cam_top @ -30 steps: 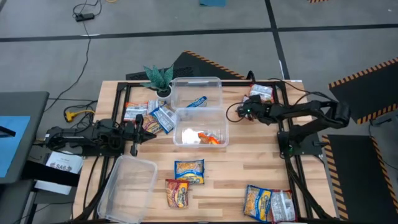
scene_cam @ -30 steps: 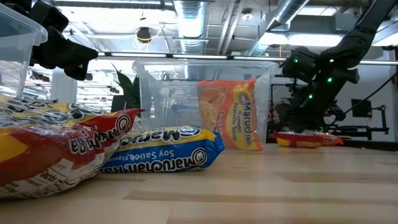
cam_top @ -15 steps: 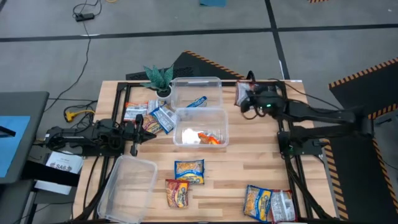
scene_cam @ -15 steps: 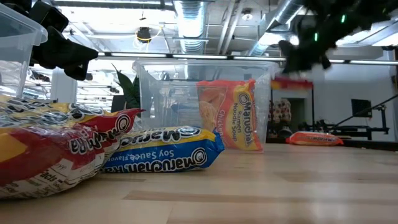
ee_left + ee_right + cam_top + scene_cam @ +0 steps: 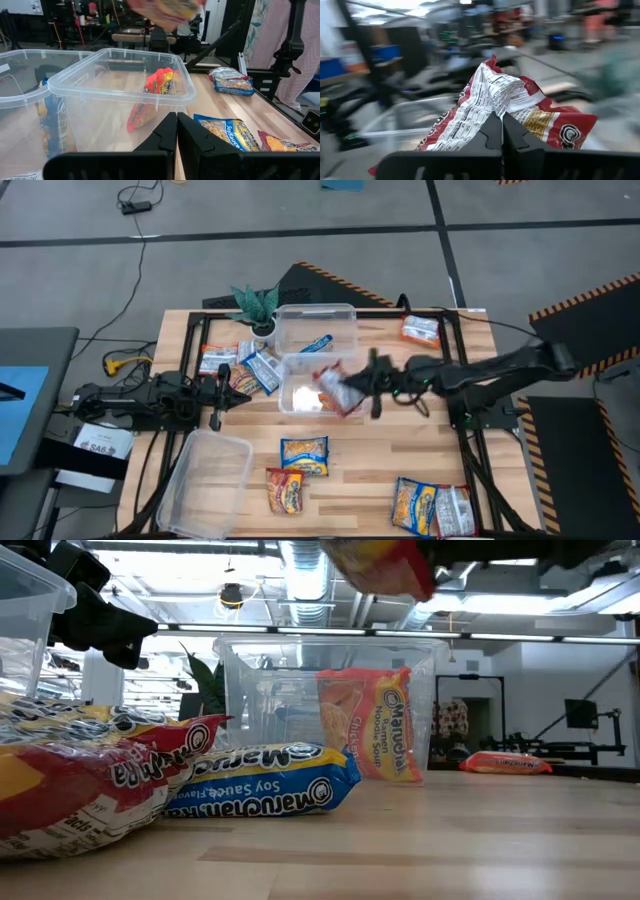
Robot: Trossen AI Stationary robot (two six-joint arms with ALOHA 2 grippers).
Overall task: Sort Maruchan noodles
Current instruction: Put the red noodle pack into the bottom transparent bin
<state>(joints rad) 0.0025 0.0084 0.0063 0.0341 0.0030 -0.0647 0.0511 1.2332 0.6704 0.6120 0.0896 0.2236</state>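
Observation:
My right gripper is shut on a red-and-silver noodle packet, held in the air over the right part of the middle clear tub. The packet also shows in the right wrist view and at the top of the low view. An orange packet leans inside that tub. A blue packet lies in the far tub. My left gripper is shut and empty at the table's left, beside several blue packets. My right gripper pinches the packet between its two fingers at one edge, where the wrapper is crumpled. The fingers come level from the table's right. The packet sticks out ahead of them, lifted clear above the tub.
An empty clear tub stands at the near left. Loose packets lie at the near middle, the near right and the far right corner. A small potted plant stands at the far left.
My right gripper has gone to the packets at the far right corner and taken hold of the red-and-silver one. It has then risen and swung toward the table's left and near side. The packet is now lifted clear over the middle tub.

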